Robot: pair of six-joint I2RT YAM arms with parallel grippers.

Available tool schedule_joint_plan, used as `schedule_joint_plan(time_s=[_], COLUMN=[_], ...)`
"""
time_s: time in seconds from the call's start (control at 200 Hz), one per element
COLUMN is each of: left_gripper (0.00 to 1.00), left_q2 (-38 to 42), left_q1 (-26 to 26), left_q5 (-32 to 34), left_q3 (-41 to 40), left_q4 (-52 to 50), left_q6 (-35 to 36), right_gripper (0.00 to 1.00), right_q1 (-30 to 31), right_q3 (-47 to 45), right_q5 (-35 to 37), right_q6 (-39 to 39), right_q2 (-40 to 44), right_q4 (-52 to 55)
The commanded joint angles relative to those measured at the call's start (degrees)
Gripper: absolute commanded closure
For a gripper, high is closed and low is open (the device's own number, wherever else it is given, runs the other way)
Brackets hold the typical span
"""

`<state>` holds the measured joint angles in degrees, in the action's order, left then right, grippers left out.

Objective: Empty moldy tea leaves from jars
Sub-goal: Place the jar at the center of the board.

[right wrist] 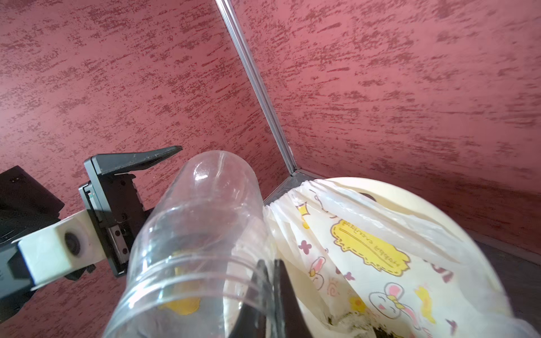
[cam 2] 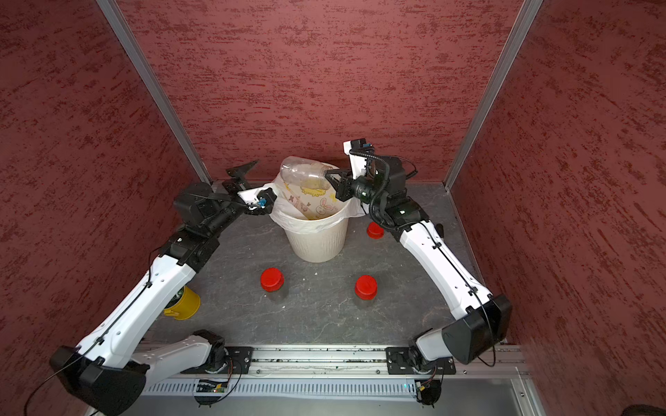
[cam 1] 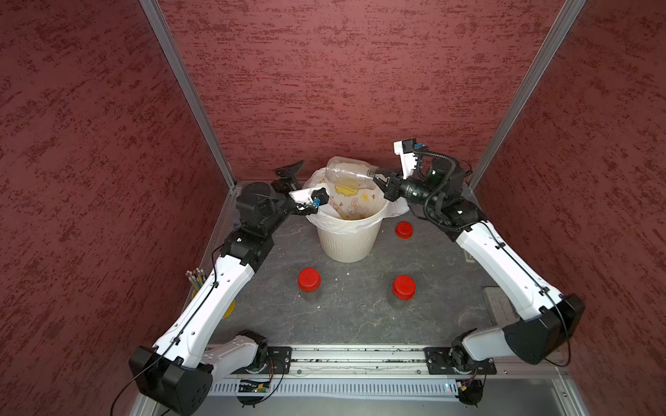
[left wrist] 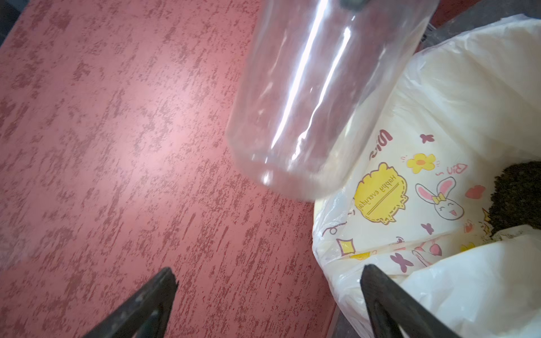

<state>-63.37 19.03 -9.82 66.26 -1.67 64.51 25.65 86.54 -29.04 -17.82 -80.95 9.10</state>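
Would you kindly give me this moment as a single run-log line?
right gripper: shut on jar mouth | jar: uncapped, sideways above bin, looks empty | left gripper: open, holding nothing | tea leaves: in bin

2 white arms [cam 1: 212, 291], black joints [cam 1: 248, 248], black cables [cam 1: 426, 209], pointed claw fingers [left wrist: 389, 301]

Cream ribbed plastic bin [cam 1: 347, 246], lined with a white cartoon-printed bag [cam 1: 398, 208], is parked at the back of the grey marbled table [cam 1: 360, 320]. Yellow cup [cam 2: 184, 304] of pencils [cam 1: 196, 276] is tucked by the left wall.
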Motion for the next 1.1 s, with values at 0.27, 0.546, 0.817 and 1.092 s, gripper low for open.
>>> schedule_joint_plan(time_s=[0.27,0.546,0.817,1.092], left_gripper=[0.0,0.0,0.0,0.0], left_q2=[6.31,4.38,6.99,7.73], left_q1=[-6.72,-8.1,-10.06,-10.06], left_q5=[4.59,9.28,7.2,3.08], left_q3=[-5.52,-2.8,-7.64,-8.11], left_q4=[10.28,7.64,8.87,8.06], left_q6=[-29.59,-45.46,-56.74,-59.86], right_gripper=[1.0,1.0,1.0,1.0], right_q1=[3.03,11.89,20.65,26.33], right_q3=[9.43,8.99,8.04,4.65], right_q5=[4.1,17.11,28.99,35.44], right_q6=[13.22,15.3,11.97,5.78], right_q2=[5.38,4.37,1.99,0.09], right_q4=[25.11,39.41,50.06,56.03])
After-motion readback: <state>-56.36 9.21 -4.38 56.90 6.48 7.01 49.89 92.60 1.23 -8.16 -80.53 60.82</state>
